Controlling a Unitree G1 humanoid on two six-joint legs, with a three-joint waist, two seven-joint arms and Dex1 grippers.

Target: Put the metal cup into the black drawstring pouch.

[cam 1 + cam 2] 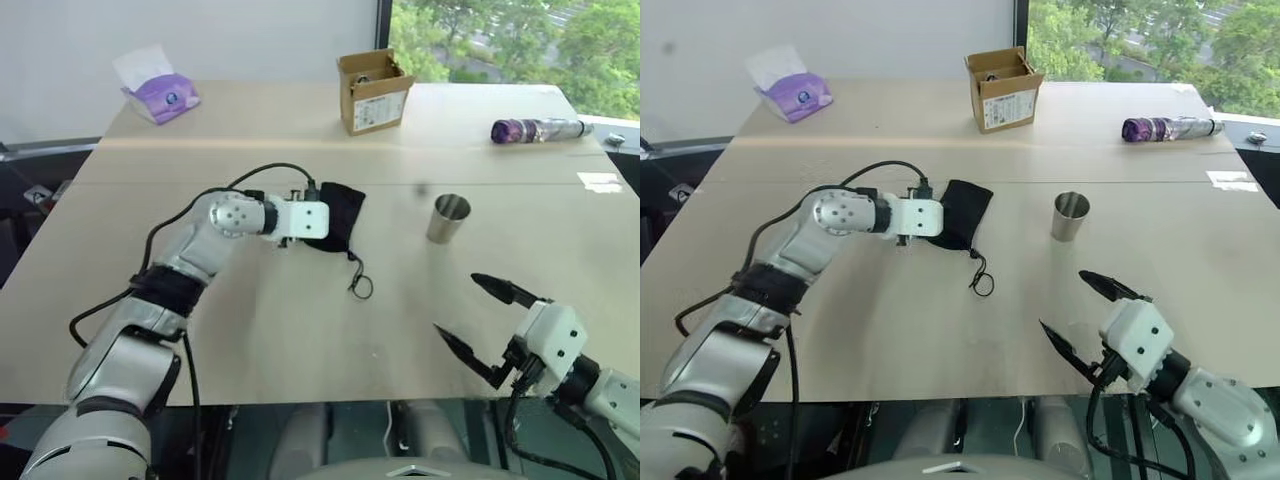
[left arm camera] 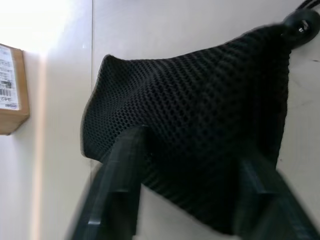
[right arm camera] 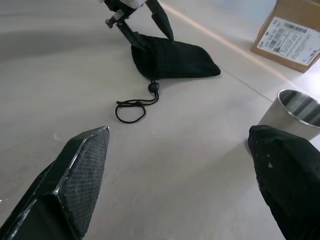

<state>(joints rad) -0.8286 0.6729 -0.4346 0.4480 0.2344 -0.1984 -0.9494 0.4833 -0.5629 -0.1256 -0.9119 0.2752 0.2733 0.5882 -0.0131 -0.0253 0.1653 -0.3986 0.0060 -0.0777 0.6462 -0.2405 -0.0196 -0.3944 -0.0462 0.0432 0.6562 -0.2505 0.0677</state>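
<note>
The black drawstring pouch (image 1: 342,212) lies flat near the table's middle, its cord and loop (image 1: 360,286) trailing toward me. My left gripper (image 2: 192,150) reaches in from the left and is open at the pouch's near-left end, its fingers apart and not yet gripping the mesh fabric. To the right of the pouch, apart from it, the metal cup (image 1: 449,218) stands upright with its mouth up. Nearer the front edge and below the cup, my right gripper (image 1: 456,303) is open wide and holds nothing; the cup (image 3: 295,112) shows past its one finger.
An open cardboard box (image 1: 375,92) stands at the back centre. A purple tissue pack (image 1: 160,92) sits at the back left and a purple patterned bottle (image 1: 535,129) lies at the back right. A small white slip (image 1: 600,181) rests by the right edge.
</note>
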